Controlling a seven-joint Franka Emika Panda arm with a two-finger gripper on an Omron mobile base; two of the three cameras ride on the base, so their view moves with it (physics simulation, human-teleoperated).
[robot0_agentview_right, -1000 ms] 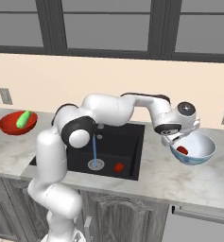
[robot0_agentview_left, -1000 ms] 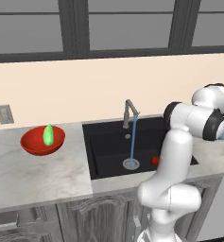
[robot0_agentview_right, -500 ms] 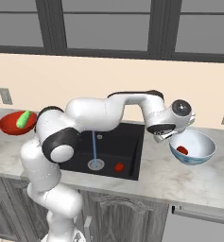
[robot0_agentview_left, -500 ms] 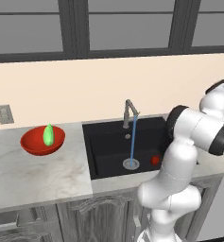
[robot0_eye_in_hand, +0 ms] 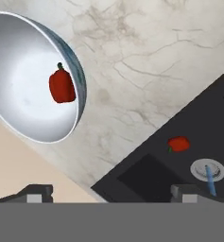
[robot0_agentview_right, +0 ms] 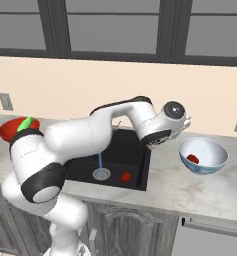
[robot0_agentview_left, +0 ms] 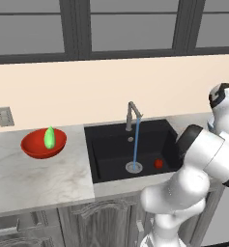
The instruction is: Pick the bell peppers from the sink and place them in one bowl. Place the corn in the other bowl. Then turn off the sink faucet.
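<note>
My gripper (robot0_eye_in_hand: pixel 112 193) is open and empty, its fingertips (robot0_eye_in_hand: pixel 38 192) far apart. The hand (robot0_agentview_right: pixel 165 127) hovers over the counter between the sink (robot0_agentview_right: pixel 135 155) and the white-and-blue bowl (robot0_agentview_right: pixel 215 162). One red bell pepper (robot0_agentview_right: pixel 192 158) (robot0_eye_in_hand: pixel 62 86) lies inside that bowl (robot0_eye_in_hand: pixel 19 66). The other bell pepper (robot0_agentview_left: pixel 158 163) (robot0_agentview_right: pixel 125 176) (robot0_eye_in_hand: pixel 178 143) rests on the floor of the sink (robot0_agentview_left: pixel 111 144) (robot0_eye_in_hand: pixel 146 179), right of the drain. The green corn (robot0_agentview_left: pixel 49 138) (robot0_agentview_right: pixel 25 123) lies in the red bowl (robot0_agentview_left: pixel 36 149) (robot0_agentview_right: pixel 7 131) at the left. A thin blue stream of water runs from the faucet (robot0_agentview_left: pixel 132 113).
Marble counter (robot0_agentview_right: pixel 190 192) (robot0_agentview_left: pixel 34 178) runs on both sides of the sink. The stream of water (robot0_agentview_right: pixel 100 162) lands on the round metal drain (robot0_agentview_left: pixel 133 167) (robot0_eye_in_hand: pixel 206 169). My white arm arches over the basin's back in the right base view. Wall outlets (robot0_agentview_left: pixel 3 116) sit at the far left.
The hand has drawn back left from above the white-and-blue bowl toward the sink. The pepper stays in the bowl. The arm's elbow has swung nearer the cameras.
</note>
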